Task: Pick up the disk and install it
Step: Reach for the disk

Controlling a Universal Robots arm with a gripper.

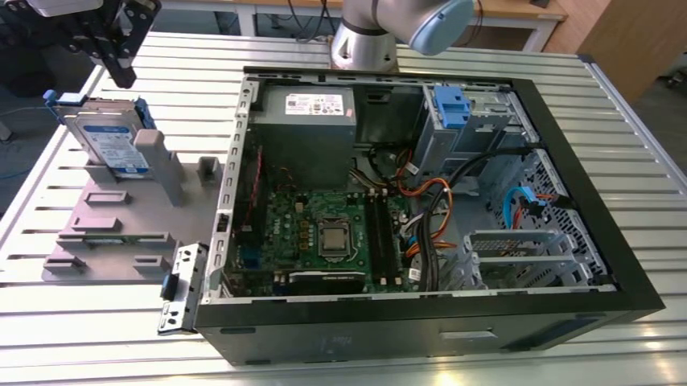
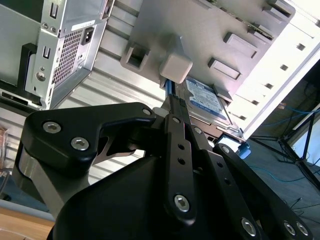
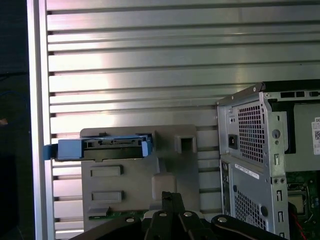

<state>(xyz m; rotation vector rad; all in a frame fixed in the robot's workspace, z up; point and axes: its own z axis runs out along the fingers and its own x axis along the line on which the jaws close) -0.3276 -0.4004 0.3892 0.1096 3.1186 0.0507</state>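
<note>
Slatted table [image 1: 64, 322] carries the open computer case [image 1: 633, 273], side off, so the bays are reachable, we judge. On the exterior view's left, the grey fixture [image 1: 108, 233] props the disk [image 1: 113, 145] on edge, top exposed for grasping. Gripper [image 1: 125, 79] hovers above it, closed together, empty.

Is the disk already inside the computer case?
No, the disk stands in the grey holder on the exterior view's left of the computer case.

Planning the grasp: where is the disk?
At the exterior view's left, the disk stands on edge in the grey holder beside the computer case, below the hand.
</note>
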